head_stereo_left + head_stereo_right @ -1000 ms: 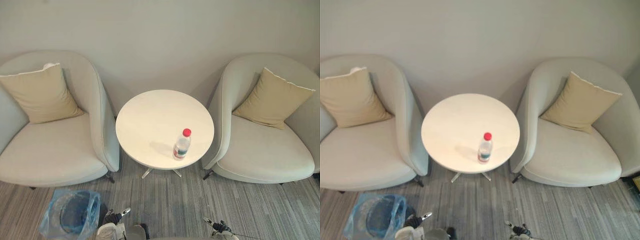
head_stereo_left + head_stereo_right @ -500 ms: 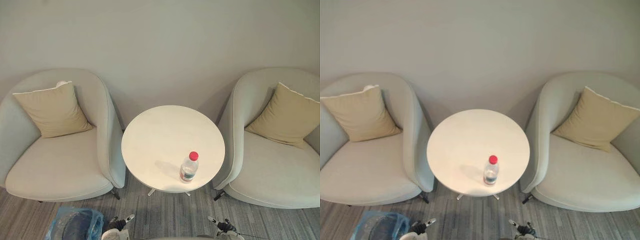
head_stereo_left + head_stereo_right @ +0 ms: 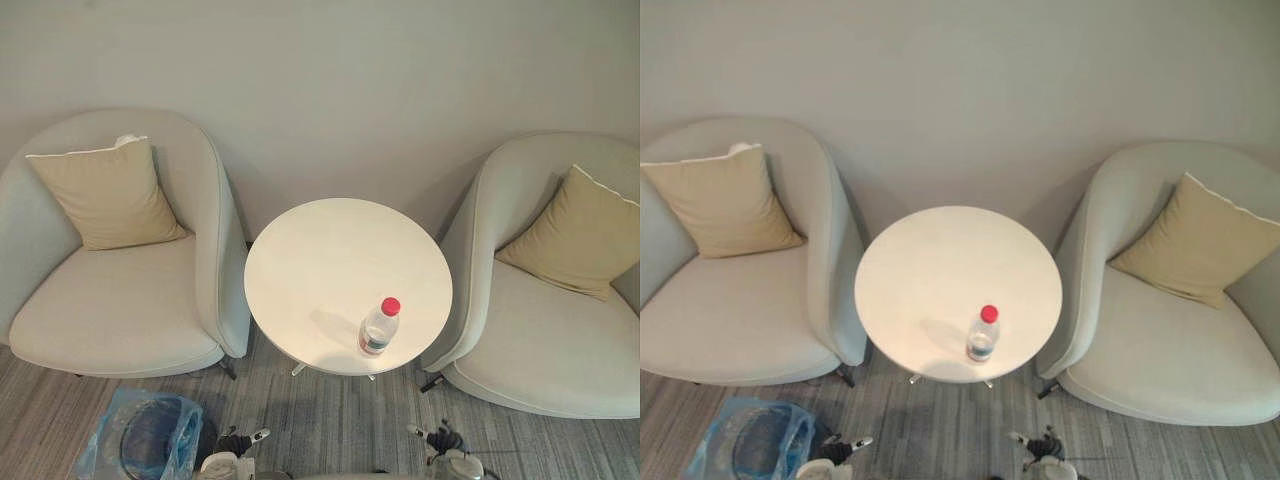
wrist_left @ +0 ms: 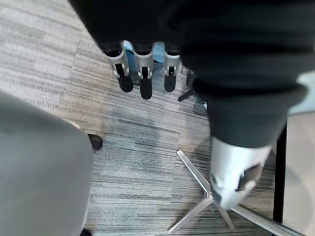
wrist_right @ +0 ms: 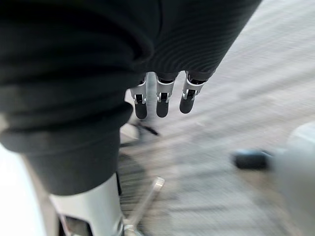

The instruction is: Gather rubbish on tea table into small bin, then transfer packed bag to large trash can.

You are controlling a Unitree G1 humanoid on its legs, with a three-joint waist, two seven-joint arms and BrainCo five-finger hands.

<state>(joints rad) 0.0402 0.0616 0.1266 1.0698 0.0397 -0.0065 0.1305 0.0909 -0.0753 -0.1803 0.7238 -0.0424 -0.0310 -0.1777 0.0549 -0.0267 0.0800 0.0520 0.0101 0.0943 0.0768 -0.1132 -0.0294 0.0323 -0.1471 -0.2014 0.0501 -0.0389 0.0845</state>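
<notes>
Left robot hand (image 4: 144, 74): fingers straight, pointing down at the carpet floor (image 4: 123, 142), nothing in it. Right robot hand (image 5: 162, 96): same, fingers straight and relaxed over the floor, empty. In the head views both hands sit low at the near edge, left one just beside the small bin (image 3: 143, 447), right one in front of the right armchair (image 3: 540, 345), both well short of the bench (image 3: 320, 260). The small bin is on the floor, lined with a blue plastic bag (image 3: 104, 440), mouth open, just in front of the left armchair (image 3: 115, 310). The bench is round and white, on a metal star base (image 4: 199, 206), set between the two armchairs and close to the wall (image 3: 330, 90). The only rubbish on it: one clear plastic bottle (image 3: 378, 328) with a red cap (image 3: 390, 306), upright, near the front right edge of the bench, clear of both hands. Each armchair has a tan cushion against its back: left cushion (image 3: 105, 195), right cushion (image 3: 572, 245). Can't tell whether the bin holds anything.
</notes>
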